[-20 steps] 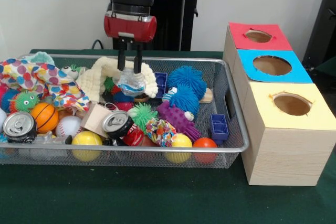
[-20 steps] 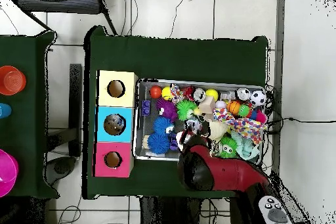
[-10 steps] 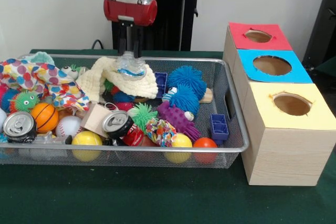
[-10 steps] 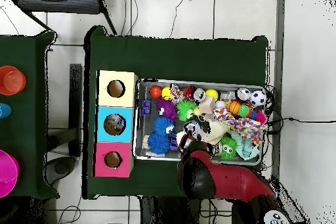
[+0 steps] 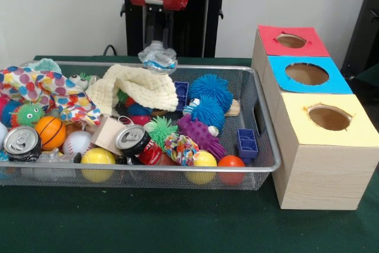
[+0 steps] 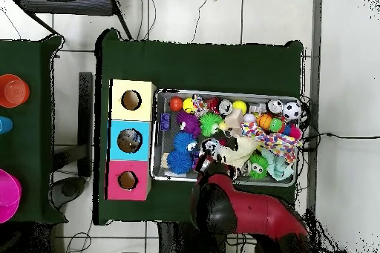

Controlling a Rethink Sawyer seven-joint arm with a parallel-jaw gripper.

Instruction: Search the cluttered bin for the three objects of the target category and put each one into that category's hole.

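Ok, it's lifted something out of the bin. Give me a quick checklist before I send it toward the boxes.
1. Grip: hand shut on the crushed clear plastic bottle: ok.
2. Bottle above the wire bin rim: ok.
3. Bottle free of the cream knitted cloth: ok.
4. Red hole, blue hole and yellow hole unblocked: ok.
5. Which hole fits the bottle's category: cannot tell.
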